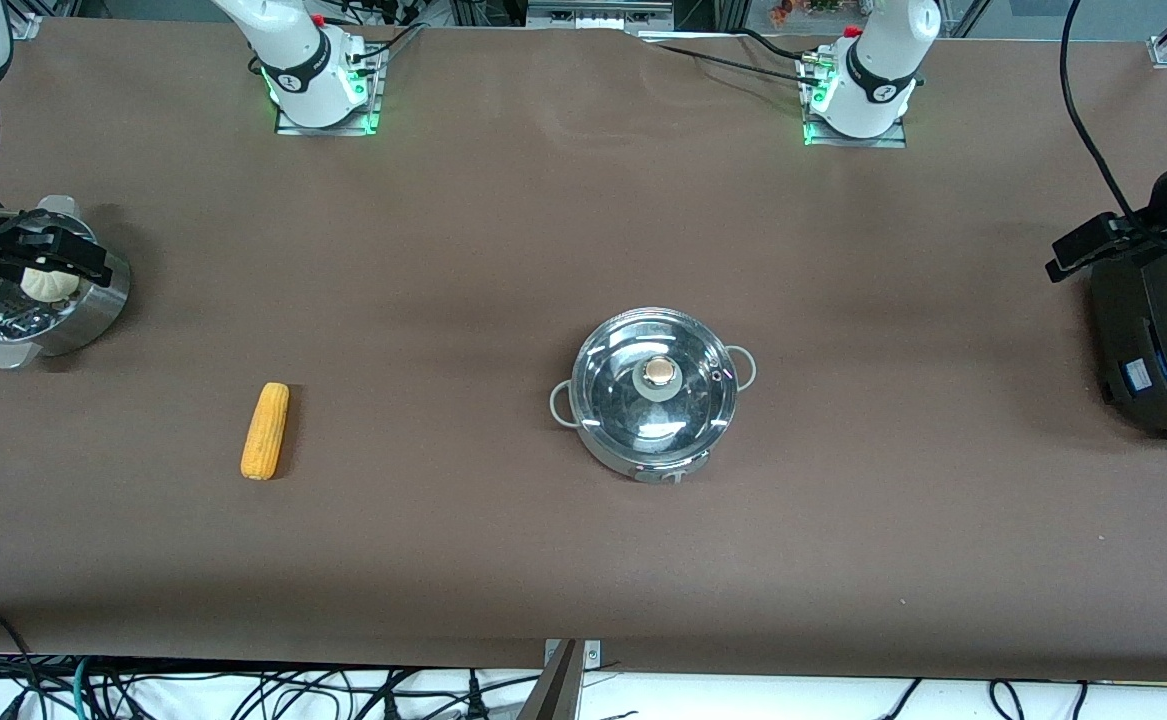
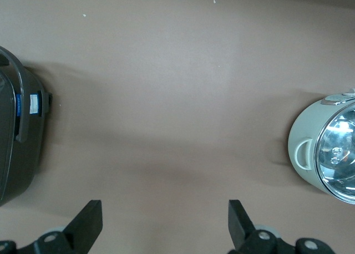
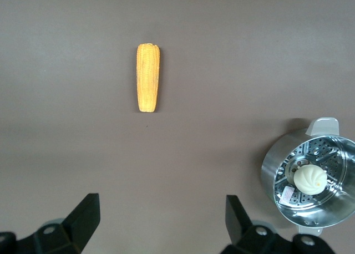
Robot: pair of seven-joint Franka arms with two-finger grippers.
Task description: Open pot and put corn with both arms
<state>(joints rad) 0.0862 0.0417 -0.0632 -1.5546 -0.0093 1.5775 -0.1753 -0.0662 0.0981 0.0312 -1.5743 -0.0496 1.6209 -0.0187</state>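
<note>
lidded pot and corn lie apart, both claws spread

the pot (image 1: 657, 397) sits on the brown bench (image 1: 503, 250) toward the left arm's end, its glass lid (image 1: 659, 378) on and the tan knob (image 1: 659, 372) at the centre. the corn (image 1: 265, 431) lies flat on the bench well apart from it, toward the right arm's end, slightly nearer the front camera. the left claw (image 2: 165, 223) hangs with fingers spread wide and holding nothing, over bare bench between the pot and the black cooker (image 1: 1165, 350). the right claw (image 3: 162, 221) is likewise spread and empty, by the steamer (image 1: 53, 295) holding a white bun (image 1: 50, 283).
</note>
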